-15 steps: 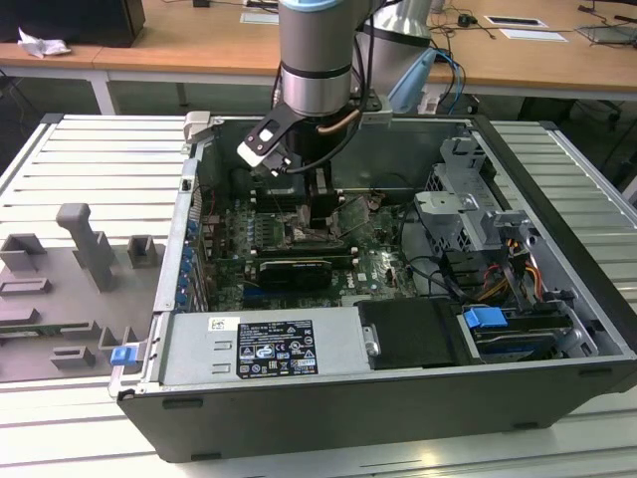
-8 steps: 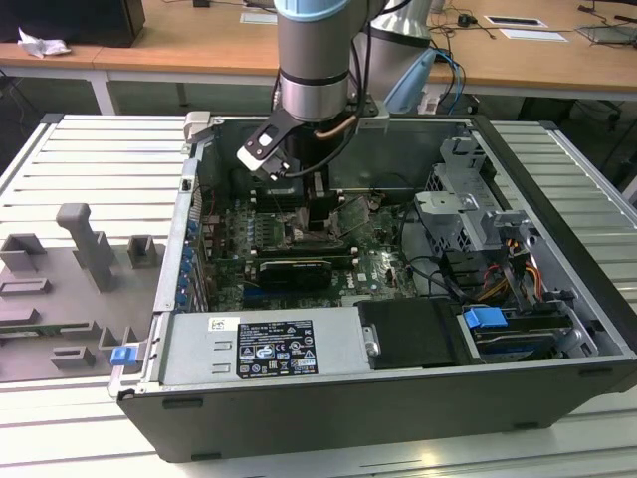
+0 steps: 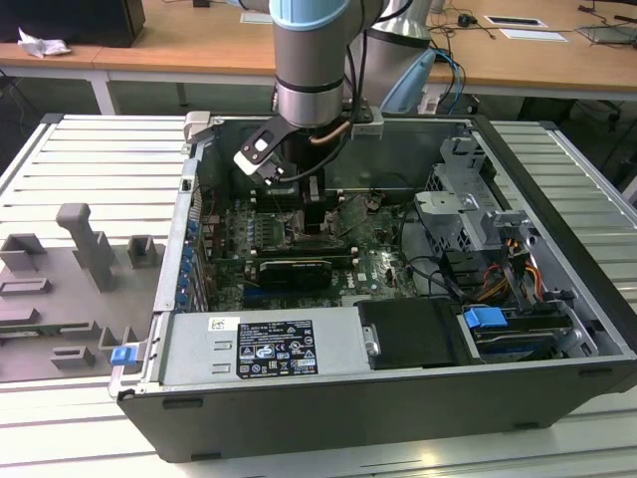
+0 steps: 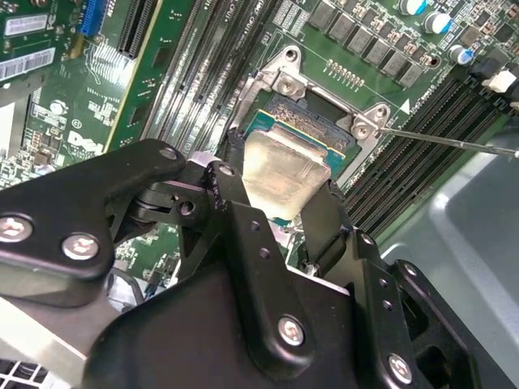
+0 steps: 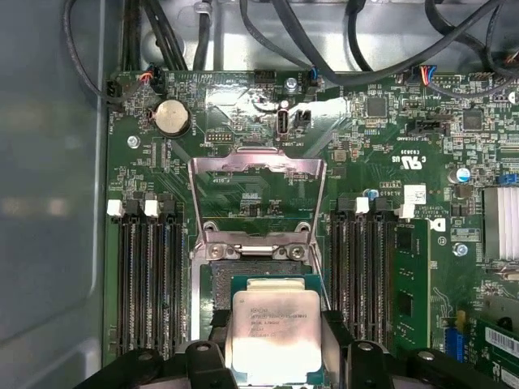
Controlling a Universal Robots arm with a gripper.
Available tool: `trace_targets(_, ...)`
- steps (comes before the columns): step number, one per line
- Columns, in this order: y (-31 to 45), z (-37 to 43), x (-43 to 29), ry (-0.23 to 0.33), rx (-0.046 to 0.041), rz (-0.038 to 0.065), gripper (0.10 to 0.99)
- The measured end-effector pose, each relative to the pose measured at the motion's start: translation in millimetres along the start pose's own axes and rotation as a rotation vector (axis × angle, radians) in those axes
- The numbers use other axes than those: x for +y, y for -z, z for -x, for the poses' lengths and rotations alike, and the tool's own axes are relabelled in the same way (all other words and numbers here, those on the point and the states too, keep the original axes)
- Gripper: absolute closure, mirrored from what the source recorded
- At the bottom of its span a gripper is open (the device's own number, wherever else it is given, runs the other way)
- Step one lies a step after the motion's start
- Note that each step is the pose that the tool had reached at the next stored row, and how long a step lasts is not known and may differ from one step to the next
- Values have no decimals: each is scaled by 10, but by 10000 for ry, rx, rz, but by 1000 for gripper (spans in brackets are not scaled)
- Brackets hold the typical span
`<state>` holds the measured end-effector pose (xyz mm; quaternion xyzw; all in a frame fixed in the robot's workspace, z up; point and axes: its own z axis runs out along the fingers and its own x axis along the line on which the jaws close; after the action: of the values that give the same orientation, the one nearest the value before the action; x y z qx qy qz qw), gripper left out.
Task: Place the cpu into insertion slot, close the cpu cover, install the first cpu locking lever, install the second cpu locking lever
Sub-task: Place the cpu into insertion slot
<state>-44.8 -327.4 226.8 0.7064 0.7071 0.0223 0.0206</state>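
In both wrist views the cpu (image 5: 274,331) (image 4: 284,166), a small square chip with a pale metal top, sits between the black fingers (image 5: 212,358) of my gripper (image 5: 276,350) (image 4: 280,185), which is shut on it. The chip hangs slightly tilted just over the insertion slot (image 5: 212,285) (image 4: 315,118), covering part of it. The cpu cover (image 5: 258,164) stands flipped open beyond the socket, green board showing through its cut-out. A thin locking lever (image 4: 454,143) sticks out sideways, unlatched. In the exterior view my gripper (image 3: 314,221) reaches down into the open computer case (image 3: 398,398).
Long black memory slots (image 5: 147,284) (image 5: 365,275) flank the socket on both sides. Cables (image 5: 324,49) run along the board's edge. In the case are a power supply (image 3: 264,349), a drive cage (image 3: 478,214) and steep walls. A grey fixture (image 3: 85,249) lies at the exterior view's left.
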Motion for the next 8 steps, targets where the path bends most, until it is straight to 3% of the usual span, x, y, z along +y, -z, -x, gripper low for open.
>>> trace_targets(8, -21, -9, -1, -1, 2, 1, 561)
